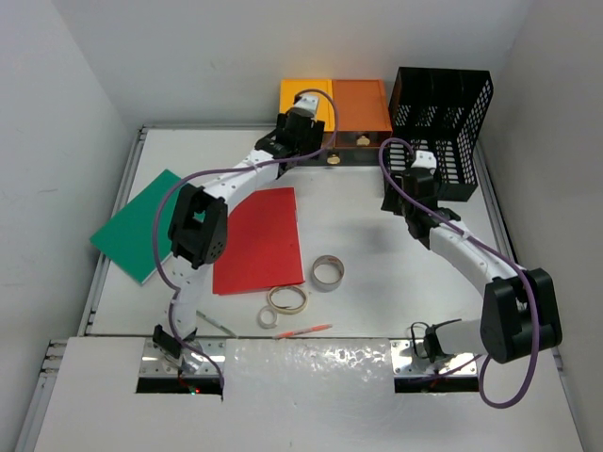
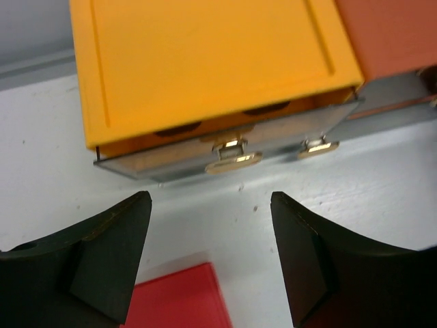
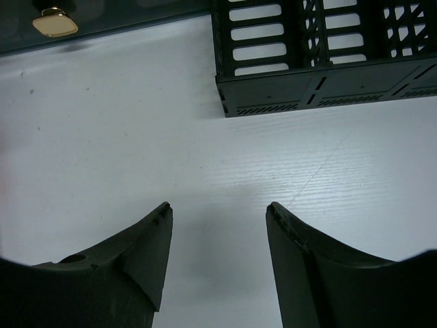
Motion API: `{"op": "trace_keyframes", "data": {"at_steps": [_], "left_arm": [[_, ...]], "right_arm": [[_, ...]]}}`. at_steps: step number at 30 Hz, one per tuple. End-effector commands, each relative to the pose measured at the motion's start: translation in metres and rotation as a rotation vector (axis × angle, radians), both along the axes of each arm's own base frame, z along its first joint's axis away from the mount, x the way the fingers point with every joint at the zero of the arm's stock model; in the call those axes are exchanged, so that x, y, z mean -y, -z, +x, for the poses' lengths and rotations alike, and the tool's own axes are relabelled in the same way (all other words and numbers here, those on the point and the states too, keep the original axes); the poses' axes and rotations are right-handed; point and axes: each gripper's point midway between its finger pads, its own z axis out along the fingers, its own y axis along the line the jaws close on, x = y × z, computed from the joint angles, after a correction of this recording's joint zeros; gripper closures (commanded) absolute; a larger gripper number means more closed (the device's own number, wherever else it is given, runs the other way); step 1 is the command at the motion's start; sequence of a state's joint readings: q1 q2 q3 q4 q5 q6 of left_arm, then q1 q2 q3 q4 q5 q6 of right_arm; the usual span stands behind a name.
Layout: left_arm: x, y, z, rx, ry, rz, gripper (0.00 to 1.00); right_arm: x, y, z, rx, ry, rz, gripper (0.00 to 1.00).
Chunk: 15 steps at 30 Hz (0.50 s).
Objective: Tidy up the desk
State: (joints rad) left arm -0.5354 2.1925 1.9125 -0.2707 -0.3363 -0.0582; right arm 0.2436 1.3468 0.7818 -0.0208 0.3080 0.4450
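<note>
The big white flat desk [image 1: 377, 245] holds everything, the left gripper [image 2: 212, 205] hangs wide open and empty just before the yellow-and-orange plastic drawer box [image 2: 205, 61], the right gripper [image 3: 218, 212] hangs open and empty near the black mesh rack [image 3: 355, 85], and what may be 3 tape rings [image 1: 327, 284] lie mid-desk.

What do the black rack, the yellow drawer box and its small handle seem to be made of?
The black rack looks like matte moulded plastic, judging by its even slots and thick bars; painted metal is possible. The yellow drawer box seems smooth plastic or lacquered board, with a soft sheen. Its handle looks like polished brass-coloured metal: it glints brightly.
</note>
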Motion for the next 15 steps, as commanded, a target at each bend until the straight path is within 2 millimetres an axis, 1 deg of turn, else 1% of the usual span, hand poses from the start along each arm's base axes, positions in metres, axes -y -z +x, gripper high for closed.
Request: {"op": "trace_keyframes", "data": {"at_steps": [1, 4, 8, 11, 13, 14, 15], "left_arm": [[0.011, -0.023, 0.023, 0.096, -0.043, -0.1, 0.31], [0.017, -0.011, 0.029, 0.075, -0.05, -0.117, 0.3], [0.021, -0.002, 0.036, 0.066, -0.066, -0.132, 0.3], [0.024, -0.006, 0.042, 0.087, -0.077, -0.147, 0.3], [0.023, -0.007, 0.046, 0.105, -0.079, -0.142, 0.32], [0.024, -0.01, 0.049, 0.126, -0.082, -0.139, 0.33], [0.02, -0.007, 0.051, 0.132, -0.104, -0.128, 0.34]], "right_arm": [[0.0, -0.012, 0.008, 0.057, 0.007, 0.01, 0.44], [-0.001, -0.014, 0.01, 0.061, 0.003, 0.008, 0.44], [0.001, -0.017, 0.01, 0.067, 0.0, -0.006, 0.44], [0.002, -0.019, 0.008, 0.07, -0.006, -0.019, 0.44], [0.002, -0.019, 0.008, 0.071, -0.011, -0.026, 0.44], [0.002, -0.019, 0.007, 0.072, -0.011, -0.027, 0.44], [0.003, -0.019, 0.007, 0.071, -0.011, -0.029, 0.45]]}}
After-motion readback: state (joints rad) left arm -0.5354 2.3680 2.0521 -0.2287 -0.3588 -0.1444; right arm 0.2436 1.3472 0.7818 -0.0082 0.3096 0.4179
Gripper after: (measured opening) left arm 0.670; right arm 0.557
